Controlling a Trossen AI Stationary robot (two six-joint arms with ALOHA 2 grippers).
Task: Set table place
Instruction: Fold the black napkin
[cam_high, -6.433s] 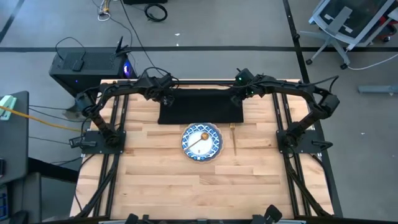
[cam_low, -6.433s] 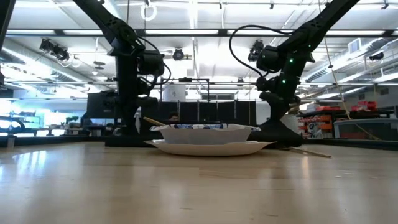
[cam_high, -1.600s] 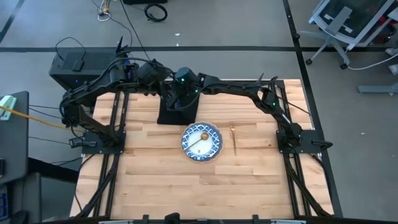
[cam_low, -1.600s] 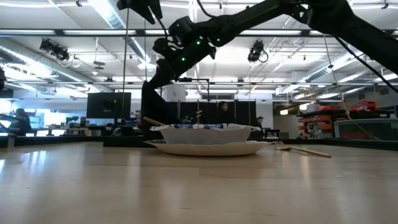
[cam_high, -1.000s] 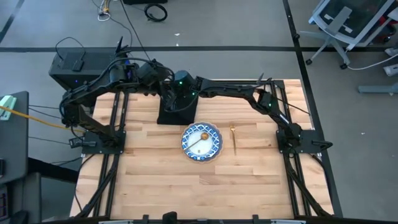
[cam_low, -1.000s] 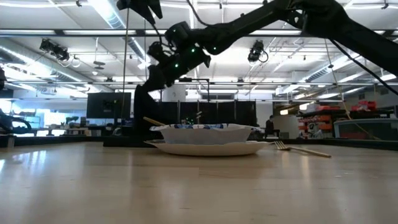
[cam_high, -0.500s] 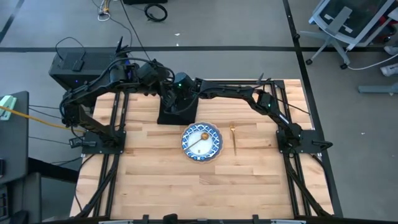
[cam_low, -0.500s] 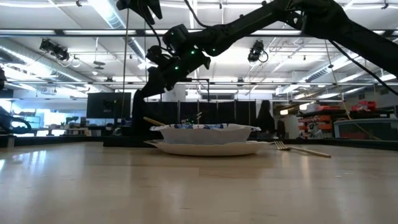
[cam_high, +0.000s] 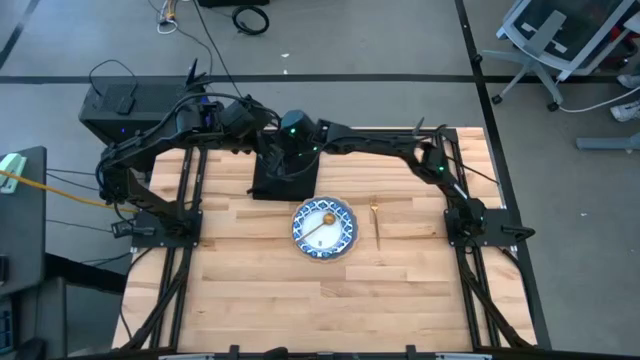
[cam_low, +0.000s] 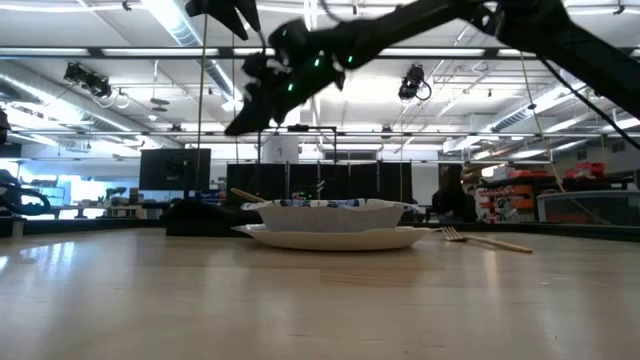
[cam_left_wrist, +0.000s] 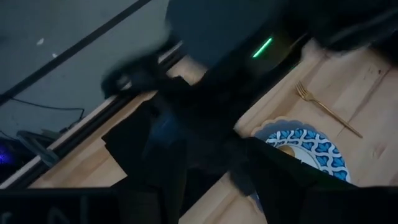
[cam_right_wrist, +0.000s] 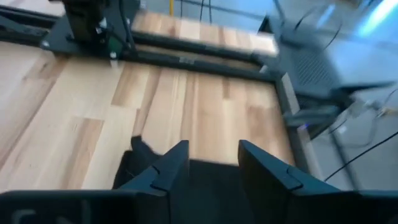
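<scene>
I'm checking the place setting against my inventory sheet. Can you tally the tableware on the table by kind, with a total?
Plates: 1, the plate under the dish
Dishes: 1, the patterned dish
Spoons: 1, the gold spoon lying in the dish
Forks: 1, the gold fork beside the plate
Napkins: 1, the black napkin, folded
Total: 5

- The napkin (cam_high: 283, 180) is folded into a narrow block at the table's (cam_high: 300, 290) far left-centre, no longer spread wide.
- The right gripper (cam_right_wrist: 208, 163) rises above it, fingers apart, higher than a moment before.
- The left gripper (cam_high: 262, 148) is raised high above the napkin.
</scene>
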